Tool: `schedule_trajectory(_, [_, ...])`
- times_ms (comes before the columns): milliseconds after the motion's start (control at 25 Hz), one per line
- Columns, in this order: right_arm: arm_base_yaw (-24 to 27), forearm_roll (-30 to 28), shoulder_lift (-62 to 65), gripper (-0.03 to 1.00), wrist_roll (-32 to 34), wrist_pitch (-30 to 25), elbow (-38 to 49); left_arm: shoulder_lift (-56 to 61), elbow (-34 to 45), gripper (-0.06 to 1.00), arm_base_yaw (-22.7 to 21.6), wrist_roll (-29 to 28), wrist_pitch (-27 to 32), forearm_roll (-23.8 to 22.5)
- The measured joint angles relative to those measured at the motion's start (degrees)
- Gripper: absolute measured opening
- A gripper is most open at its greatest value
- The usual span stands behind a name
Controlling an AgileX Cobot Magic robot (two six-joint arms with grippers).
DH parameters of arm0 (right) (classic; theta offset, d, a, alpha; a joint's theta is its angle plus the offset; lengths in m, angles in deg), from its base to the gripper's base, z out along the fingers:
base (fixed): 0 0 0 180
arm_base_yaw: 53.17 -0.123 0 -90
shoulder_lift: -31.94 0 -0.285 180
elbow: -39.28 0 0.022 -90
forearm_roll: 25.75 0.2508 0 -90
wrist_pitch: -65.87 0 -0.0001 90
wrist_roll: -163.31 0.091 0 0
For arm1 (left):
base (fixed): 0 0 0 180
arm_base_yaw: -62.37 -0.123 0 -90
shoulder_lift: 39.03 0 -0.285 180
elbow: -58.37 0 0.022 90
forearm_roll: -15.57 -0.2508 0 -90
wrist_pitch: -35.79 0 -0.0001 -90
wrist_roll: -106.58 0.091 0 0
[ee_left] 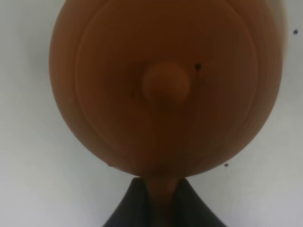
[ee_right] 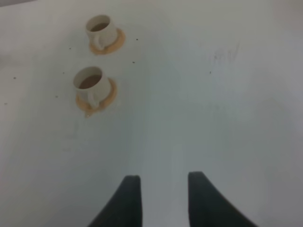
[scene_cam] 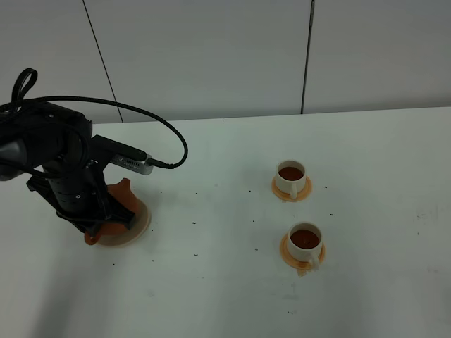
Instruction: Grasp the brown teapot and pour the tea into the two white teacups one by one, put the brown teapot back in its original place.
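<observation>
Left wrist view | left gripper (ee_left: 158,198) clenching brown teapot (ee_left: 165,85) handle over beige plate (scene_cam: 141,222) | right gripper (ee_right: 163,189) hanging released | risk: letting go off-centre, teapot tipping.

The left arm (scene_cam: 60,165) is matte black with a blocky wrist housing. A silver-grey camera module (scene_cam: 130,162) sits on the wrist, and a black cable (scene_cam: 151,127) loops from it. The fingers (ee_right: 130,201) of both arms are black, tapered wedges.
</observation>
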Motion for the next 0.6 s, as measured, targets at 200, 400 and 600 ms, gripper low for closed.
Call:
schedule_trajectory(200, [0.00, 0.00, 0.00, 0.24, 0.00, 0.00, 0.00, -0.10, 0.00, 0.17, 0.00, 0.00, -0.42, 0.00])
schedule_trajectory(400, [0.00, 0.00, 0.00, 0.24, 0.00, 0.01, 0.00, -0.10, 0.00, 0.17, 0.00, 0.00, -0.43, 0.06])
schedule_trajectory(600, [0.00, 0.00, 0.00, 0.24, 0.05, 0.01, 0.00, -0.10, 0.00, 0.17, 0.00, 0.33, -0.27, 0.06])
